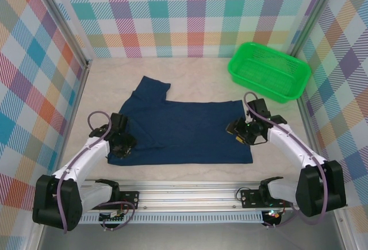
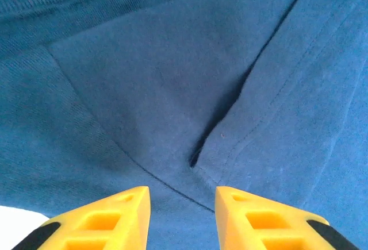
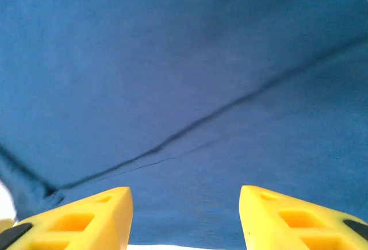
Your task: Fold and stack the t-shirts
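T-shirt (image 1: 184, 129) first: you have the navy cloth spread flat on the table (image 1: 190, 72), left of the green basket (image 1: 267, 69) and nearer the arms than it, clear of its wall, with no print showing on the upper face. One sleeve (image 1: 150, 87) sticks out at the corner farthest from the basket on the back edge, and the body looks like a wide rectangle, so I judge the folding barely started or at most one fold in; the remaining folds and the stacking are yet to do. Your right gripper (image 1: 241, 132) hovers at the shirt edge closest to the basket, its yellow fingers (image 3: 86, 215) spread wide with nothing between them but cloth beneath. Your left gripper (image 1: 122, 145) is at the shirt corner farthest from the basket, jaws likewise parted and pinching nothing, poised over the folded-in sleeve at the shoulder end. A long crease (image 3: 190, 126) runs across the fabric under the right wrist camera
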Tool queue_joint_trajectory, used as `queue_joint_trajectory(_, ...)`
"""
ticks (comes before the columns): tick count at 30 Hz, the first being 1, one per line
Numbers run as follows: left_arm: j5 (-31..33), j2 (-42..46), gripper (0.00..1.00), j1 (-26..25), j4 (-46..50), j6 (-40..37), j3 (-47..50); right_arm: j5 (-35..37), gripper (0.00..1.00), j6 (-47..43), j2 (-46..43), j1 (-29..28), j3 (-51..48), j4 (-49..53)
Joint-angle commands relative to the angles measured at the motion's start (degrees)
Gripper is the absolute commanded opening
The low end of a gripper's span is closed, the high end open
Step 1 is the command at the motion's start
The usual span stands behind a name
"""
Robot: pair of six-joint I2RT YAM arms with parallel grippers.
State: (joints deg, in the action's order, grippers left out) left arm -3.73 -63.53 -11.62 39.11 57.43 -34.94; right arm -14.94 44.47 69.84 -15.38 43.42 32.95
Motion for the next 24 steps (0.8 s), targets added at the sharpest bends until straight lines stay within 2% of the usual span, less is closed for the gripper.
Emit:
queue_joint_trajectory(1,-2.92,-2.37,0.35,-0.6,-2.62,-0.24,0.0,-7.55,0.51,-3.63,1.16,-1.78,1.47,-6.81)
queue_joint_trajectory(6,-2.82,-4.64,0.34,-0.91,-5.52,-0.63,1.27,-6.42,0.48,-1.33,0.73,-3.11,0.05,-8.05)
queue_joint_trajectory(10,-2.54,-7.47,0.28,-1.04,-6.74,-0.87,0.44,-6.22,0.47,-0.79,0.73,-3.39,-0.52,-7.98)
queue_joint_trajectory(15,-1.85,-9.67,0.19,-1.54,-8.64,-1.15,-0.19,-6.13,0.45,-0.87,0.64,-3.58,-0.48,-7.58)
queue_joint_trajectory(21,-0.64,-10.95,0.01,-2.86,-8.72,-1.26,-1.98,-5.82,0.44,-0.7,0.56,-3.56,-0.44,-7.25)
queue_joint_trajectory(24,0.89,-10.7,0.0,-4.24,-6.93,-1.61,-4.36,-5.76,0.43,-0.61,0.21,-3.61,-0.44,-7.11)
